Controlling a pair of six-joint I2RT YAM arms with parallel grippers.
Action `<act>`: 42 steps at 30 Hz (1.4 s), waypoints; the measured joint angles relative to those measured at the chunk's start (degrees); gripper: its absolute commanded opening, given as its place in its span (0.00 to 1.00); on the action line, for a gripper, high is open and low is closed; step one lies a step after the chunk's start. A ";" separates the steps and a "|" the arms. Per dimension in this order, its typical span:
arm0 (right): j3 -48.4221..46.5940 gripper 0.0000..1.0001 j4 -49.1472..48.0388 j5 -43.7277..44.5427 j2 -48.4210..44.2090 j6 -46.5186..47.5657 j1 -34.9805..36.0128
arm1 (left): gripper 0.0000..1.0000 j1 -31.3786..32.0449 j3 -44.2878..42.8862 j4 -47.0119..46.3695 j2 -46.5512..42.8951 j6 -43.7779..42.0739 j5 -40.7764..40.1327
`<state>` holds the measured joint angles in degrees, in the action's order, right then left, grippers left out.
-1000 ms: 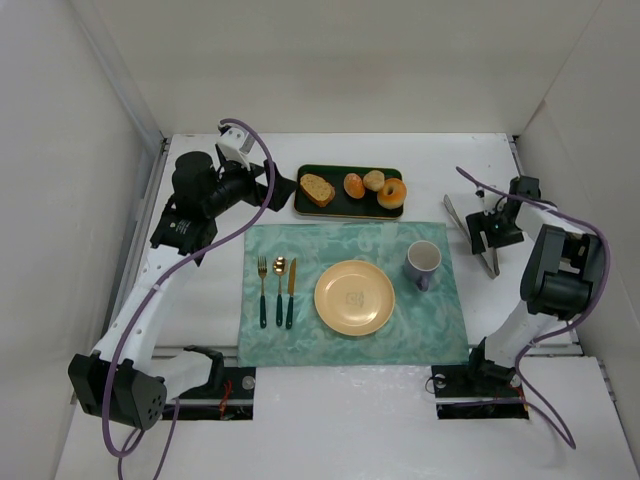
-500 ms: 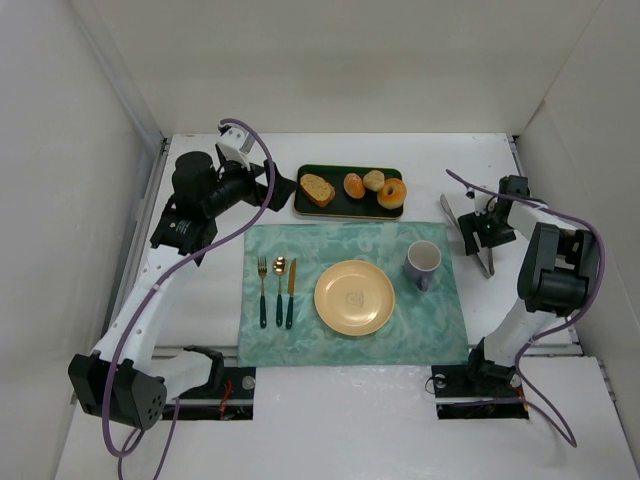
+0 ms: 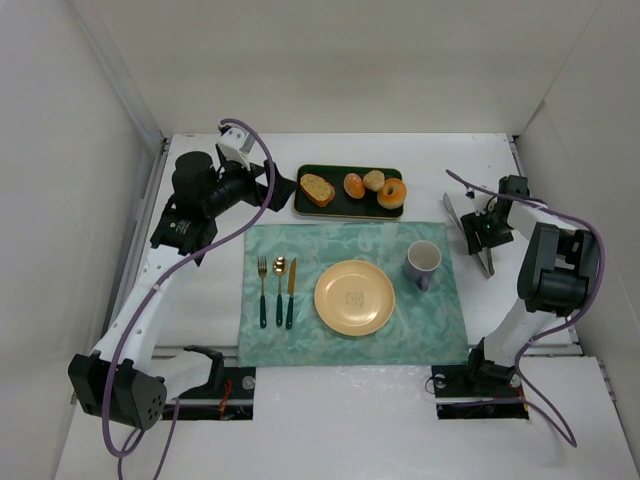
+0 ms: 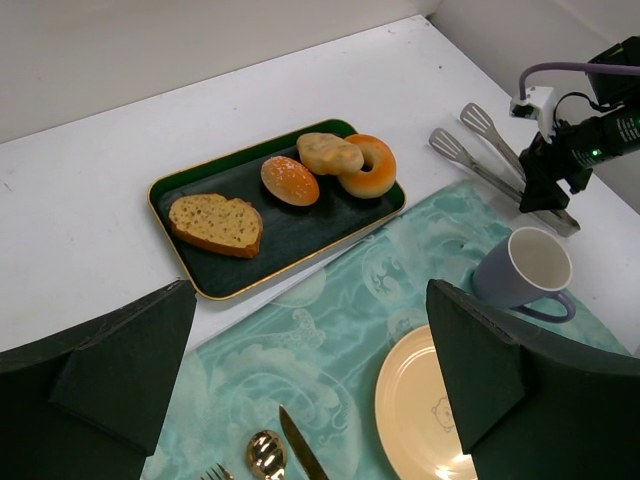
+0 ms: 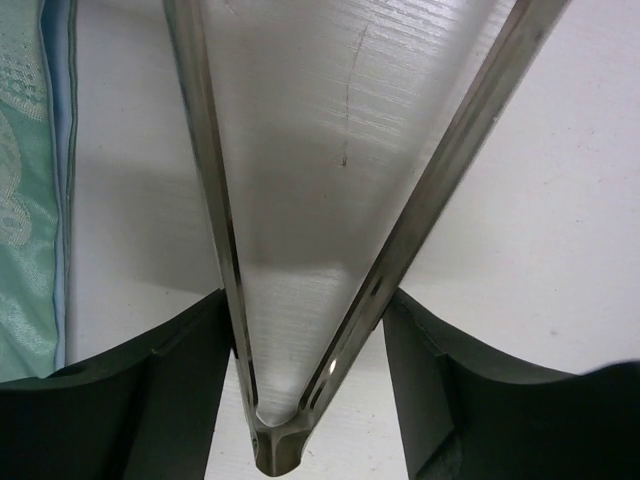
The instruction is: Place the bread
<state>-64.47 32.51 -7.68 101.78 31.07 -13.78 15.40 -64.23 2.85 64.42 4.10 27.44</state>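
Observation:
The bread (image 3: 373, 180), a small pale tan oval bun, lies on the dark green tray (image 3: 335, 209) between an orange-brown roll and a ring-shaped bun; it also shows in the left wrist view (image 4: 328, 152). The yellow plate (image 3: 354, 297) sits bare on the teal placemat. My left gripper (image 3: 282, 188) hovers left of the tray, open and empty (image 4: 310, 395). My right gripper (image 3: 483, 243) is down at the metal tongs (image 3: 462, 220) on the table at the right. Its fingers are closing around both tong arms (image 5: 215, 200) near the hinge (image 5: 305, 400).
A cut bread slice (image 3: 317, 189), a round roll (image 3: 353, 185) and a ring bun (image 3: 391, 192) share the tray. A purple mug (image 3: 423, 262) stands right of the plate. A fork, spoon and knife (image 3: 277, 290) lie left of it. White walls enclose the table.
The right gripper has been closing at the tongs' hinge end over the last second. The left arm and the breads have not moved.

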 measured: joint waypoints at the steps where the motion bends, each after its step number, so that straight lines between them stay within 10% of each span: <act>1: 0.00 0.62 0.00 0.04 0.00 0.00 0.00 | 1.00 0.00 0.00 0.00 0.00 0.00 0.00; 31: -13.00 0.58 3.37 -10.38 -16.57 -4.17 0.52 | 1.00 0.00 0.00 -0.07 -0.85 0.04 0.52; 42: -19.96 0.58 6.16 -15.08 -15.23 -8.13 14.91 | 1.00 0.00 0.00 -0.07 -0.85 0.02 0.42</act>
<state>-84.42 38.68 -22.76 86.54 22.94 1.13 15.40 -64.23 2.79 63.57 4.12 27.86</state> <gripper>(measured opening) 0.583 0.997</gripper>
